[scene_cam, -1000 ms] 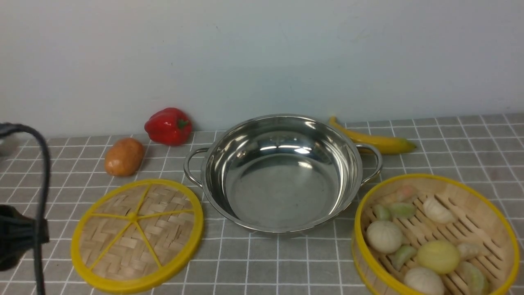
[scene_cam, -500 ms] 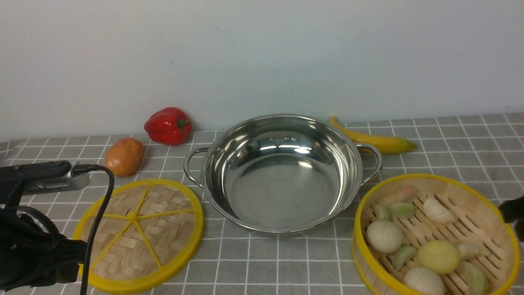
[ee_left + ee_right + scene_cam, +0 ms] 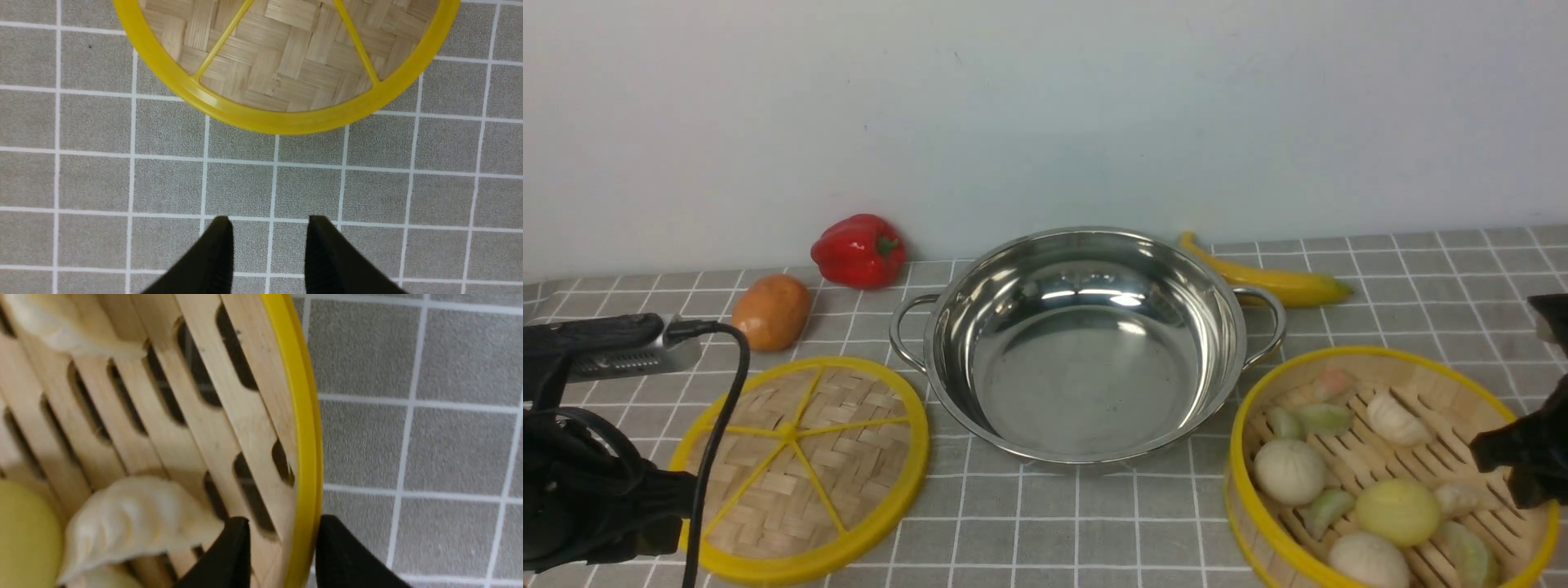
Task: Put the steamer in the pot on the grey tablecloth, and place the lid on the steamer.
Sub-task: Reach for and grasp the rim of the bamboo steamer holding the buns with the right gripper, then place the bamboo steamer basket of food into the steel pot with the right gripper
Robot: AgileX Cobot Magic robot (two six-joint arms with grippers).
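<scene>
- The right hand has its fingers apart, one on either side of the yellow rim of the round, slat-floored bamboo steamer; the outer finger looks very near the rim, and whether it touches I cannot tell.
- The steamer sits at the robot's right on the grey, white-gridded tablecloth, outside the wide, shiny stainless-steel pot.
- It should feel light for its width, stiff in the wall, with a little give if pinched hard. Thin bamboo can crack, so a firm, modest squeeze is enough.
- The best hold is where the hand stands: rim and straight side wall together, taken deep enough that the smooth rim does not slide out.
- Held from one side only, it would likely sag at the far edge. The pale round buns and the other loose pieces could roll; keep it level and slow.
- The left hand also has its fingers apart, over bare cloth, near the flat woven-bamboo lid with yellow rim and spokes. The opposite wall of the steamer would suit it for a two-sided lift.
- The lid should be lighter still; its thick rim is the part to pinch, not the weave.
</scene>
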